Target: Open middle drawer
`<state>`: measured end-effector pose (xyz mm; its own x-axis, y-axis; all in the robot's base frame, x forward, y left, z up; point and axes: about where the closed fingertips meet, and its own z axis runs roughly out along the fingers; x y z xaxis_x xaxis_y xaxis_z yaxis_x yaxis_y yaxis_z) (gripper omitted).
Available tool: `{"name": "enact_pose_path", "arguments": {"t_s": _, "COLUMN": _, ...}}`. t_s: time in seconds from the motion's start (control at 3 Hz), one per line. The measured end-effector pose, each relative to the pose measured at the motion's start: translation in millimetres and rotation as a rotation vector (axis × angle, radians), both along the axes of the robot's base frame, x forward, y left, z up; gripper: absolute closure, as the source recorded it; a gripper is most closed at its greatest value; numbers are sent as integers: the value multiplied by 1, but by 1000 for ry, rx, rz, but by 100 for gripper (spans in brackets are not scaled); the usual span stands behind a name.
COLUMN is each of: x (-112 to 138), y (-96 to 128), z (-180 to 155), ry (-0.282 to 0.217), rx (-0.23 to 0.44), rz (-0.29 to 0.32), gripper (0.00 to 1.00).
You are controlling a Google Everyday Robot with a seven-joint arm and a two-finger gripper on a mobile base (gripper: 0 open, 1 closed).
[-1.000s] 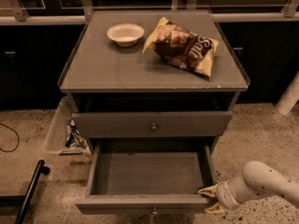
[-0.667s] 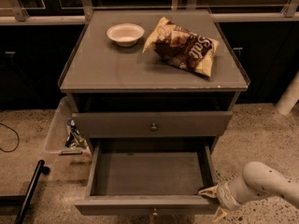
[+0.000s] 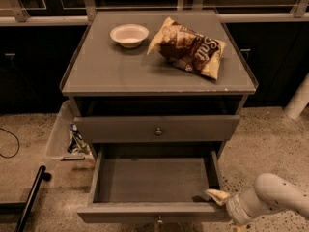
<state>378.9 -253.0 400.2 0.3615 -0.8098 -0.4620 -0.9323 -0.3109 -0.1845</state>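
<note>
Middle drawer [image 3: 149, 180] sits low in the desk [image 3: 106, 66], under the taller-fronted drawer [image 3: 158, 128], and is drawn well out twd the camera w/ its grey inside bare. Key relation: the gripper [image 3: 216, 196] is at the drawer's right front corner, at the inner side where side wall meets front panel, approx at rim level. From there the drawer body lies to the gripper's left and back, w/ the front panel's long axis running left-right. The slide direction is straight twd the camera, so any further pull would, I judge, go along that line. The knob [image 3: 158, 220] is at front centre, well left of the gripper and a bit lower. Only one arm [image 3: 270, 199] here, coming in from lower right. The jaws are apart, but can't tell whether the gripper touches the corner or is just beside it, since the pale tip blends w/ the wood edge. Knob is just above the bottom of the view. Anything below the middle drawer is out of view, as is how much slide travel is left. Task looks abt done by my read. On the desk top a bowl [image 3: 129, 35] and a chip bag [image 3: 189, 47] lie well apart from the work.
</note>
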Motion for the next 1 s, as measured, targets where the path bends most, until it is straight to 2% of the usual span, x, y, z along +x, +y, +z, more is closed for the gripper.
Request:
{"name": "enact_pose_path", "arguments": {"t_s": 0.33, "x": -4, "y": 1, "z": 45, "ry": -73, "rx": 20, "rz": 35, "gripper": 0}}
{"name": "enact_pose_path", "arguments": {"t_s": 0.67, "x": 7, "y": 1, "z": 113, "ry": -168, "rx": 48, "rz": 84, "gripper": 0}}
{"name": "enact_pose_path", "arguments": {"t_s": 1.0, "x": 28, "y": 1, "z": 173, "ry": -239, "rx": 63, "rz": 106, "gripper": 0}}
